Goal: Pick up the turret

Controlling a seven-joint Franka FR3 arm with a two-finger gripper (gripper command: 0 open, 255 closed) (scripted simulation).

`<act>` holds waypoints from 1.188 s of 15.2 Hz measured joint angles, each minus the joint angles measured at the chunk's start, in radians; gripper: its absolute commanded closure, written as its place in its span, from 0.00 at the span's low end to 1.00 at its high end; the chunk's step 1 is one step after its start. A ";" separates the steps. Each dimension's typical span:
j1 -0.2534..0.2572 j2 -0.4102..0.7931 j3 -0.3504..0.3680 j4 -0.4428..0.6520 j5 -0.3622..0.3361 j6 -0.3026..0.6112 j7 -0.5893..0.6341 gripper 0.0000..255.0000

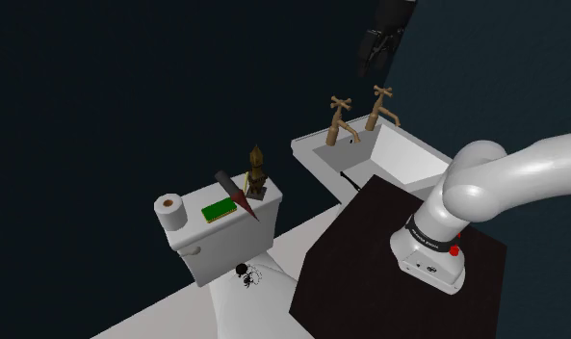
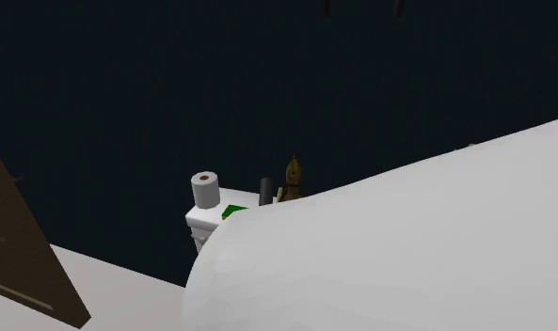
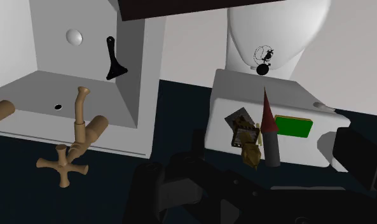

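Right now the turret [image 1: 257, 171], a brown spired piece, stands upright on the toilet tank [image 1: 208, 246], toward the lid's 2 o'clock end in the shoulder view. A dark, red-tipped cone [image 1: 235, 193] is just beside it at 8 o'clock, with a green block [image 1: 218, 210] and a roll [image 1: 169, 212] farther along that line. The gripper [image 1: 372, 53] hangs high at the turret's 1 o'clock, well apart from it, above the sink [image 1: 408, 154] and its two taps [image 1: 355, 116]. Whether it is released or clenched I cannot tell. In the second exterior view the white arm [image 2: 408, 244] hides the turret's base.
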 measured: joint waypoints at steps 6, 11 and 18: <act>0.002 0.032 0.018 -0.096 0.003 0.159 0.025 0.00; 0.009 0.118 0.048 -0.191 0.007 0.378 0.068 0.00; 0.009 0.299 0.090 -0.249 -0.006 0.675 0.132 0.00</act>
